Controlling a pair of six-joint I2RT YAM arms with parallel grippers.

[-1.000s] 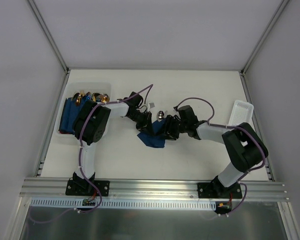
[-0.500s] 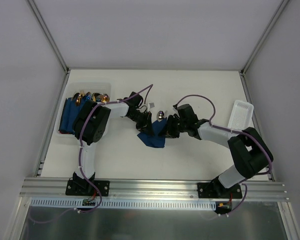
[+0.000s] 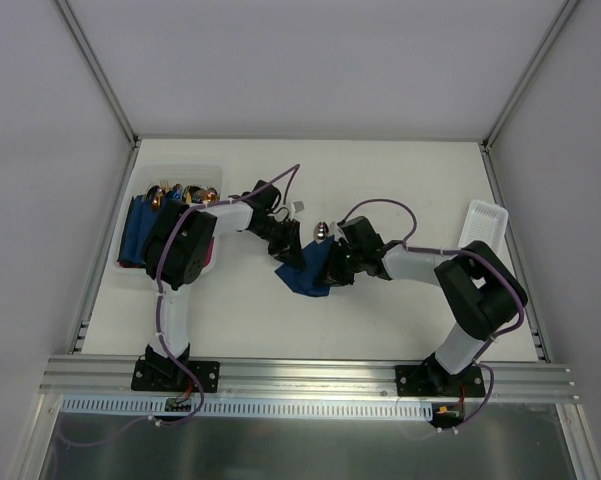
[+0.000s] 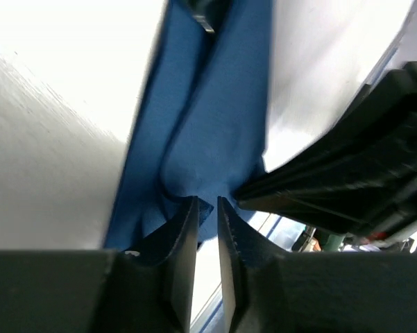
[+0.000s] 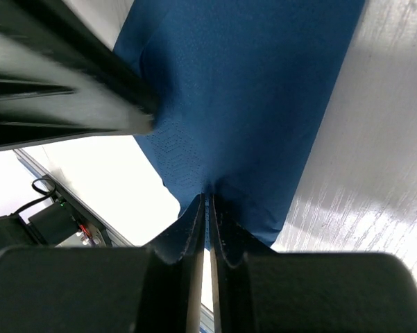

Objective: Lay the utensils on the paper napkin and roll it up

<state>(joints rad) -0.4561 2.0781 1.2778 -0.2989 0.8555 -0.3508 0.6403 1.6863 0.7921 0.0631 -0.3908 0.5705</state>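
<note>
Near the middle of the counter [image 3: 400, 180], the napkin [image 3: 308, 278] lies bunched and partly folded, with one silver head of the utensils [image 3: 322, 230] poking out at its far side (the rest is hidden). The placing is judged done, the rolling barely begun. The napkin's edge is pinched by the right fingers [image 5: 191, 229], closed tight. The left fingers [image 4: 180, 229] are held a sliver apart at a fold; whether it is gripped cannot be told.

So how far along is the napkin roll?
Done: utensils look loaded; a silver head pokes out beyond the paper napkin. In hand: the right jaws pinch its edge; the left are slightly open at a fold. Left: it's a loose fold, not yet a rolled bundle.
</note>
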